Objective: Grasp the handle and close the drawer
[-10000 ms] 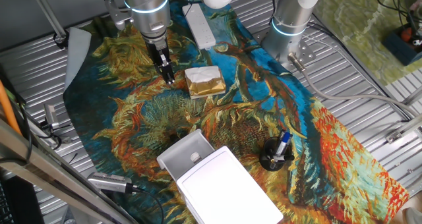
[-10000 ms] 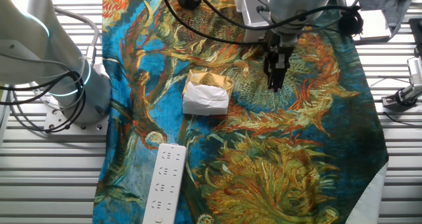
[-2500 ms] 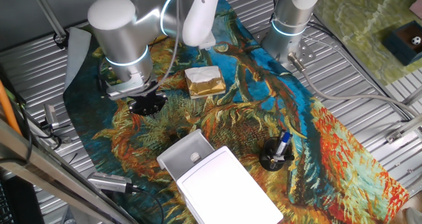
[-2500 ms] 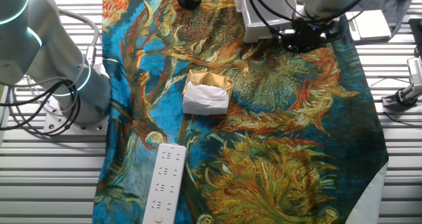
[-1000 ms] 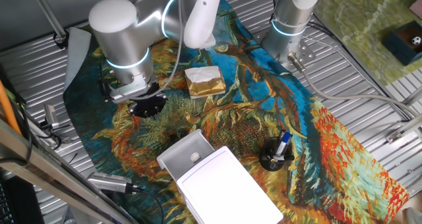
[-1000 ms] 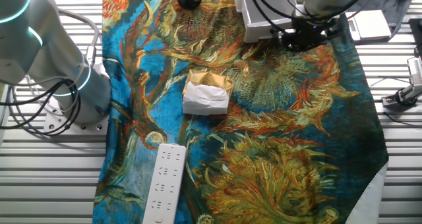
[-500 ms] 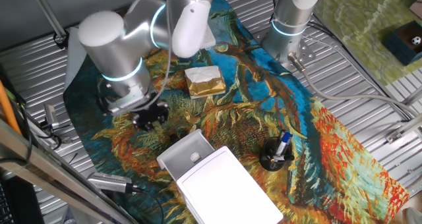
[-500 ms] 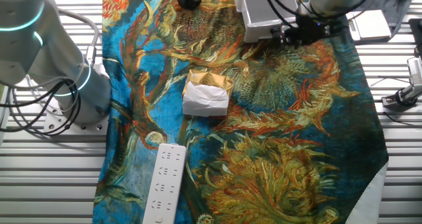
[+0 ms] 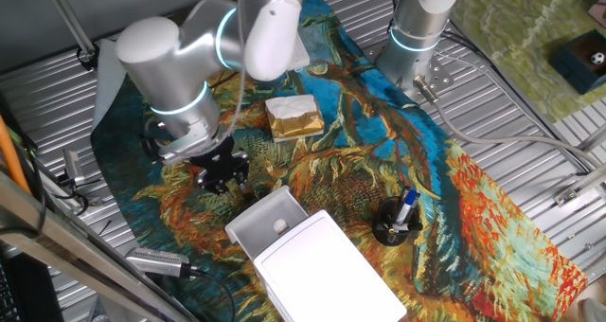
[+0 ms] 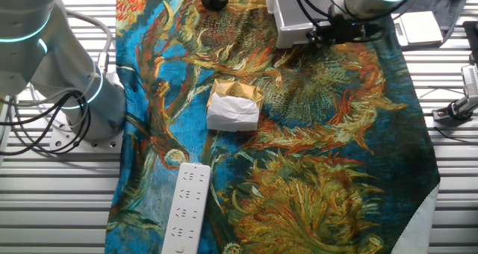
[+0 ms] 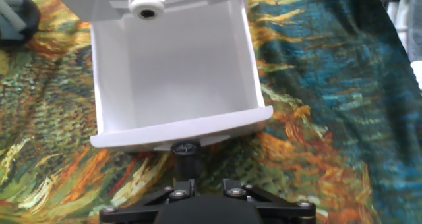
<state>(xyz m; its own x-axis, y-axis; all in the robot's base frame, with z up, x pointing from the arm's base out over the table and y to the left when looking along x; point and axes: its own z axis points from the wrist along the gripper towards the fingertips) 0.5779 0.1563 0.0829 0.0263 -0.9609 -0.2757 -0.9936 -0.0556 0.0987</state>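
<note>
The drawer (image 11: pixel 178 66) is a shallow white tray. It stands pulled out of the white box (image 9: pixel 322 270), open and empty. It also shows in one fixed view (image 9: pixel 265 218) and at the top edge of the other fixed view (image 10: pixel 293 19). A small round knob, the handle (image 11: pixel 186 148), sits under the drawer's front lip and looks dark in the shadow. My black gripper (image 11: pixel 201 184) points nearly straight down just in front of that knob, with its jaws a little apart and nothing between them. It also shows in one fixed view (image 9: pixel 225 173) and in the other fixed view (image 10: pixel 320 33).
A gold-and-white wrapped block (image 9: pixel 294 116) lies behind the gripper. A black cup with pens (image 9: pixel 396 223) stands right of the box. A white power strip (image 10: pixel 187 205) lies on the painted cloth (image 10: pixel 314 179). A second arm's base (image 10: pixel 82 97) stands at the cloth's edge.
Over the last second my arm has swung toward the drawer. The gripper has moved from the open cloth up to the drawer's front. The drawer has not moved.
</note>
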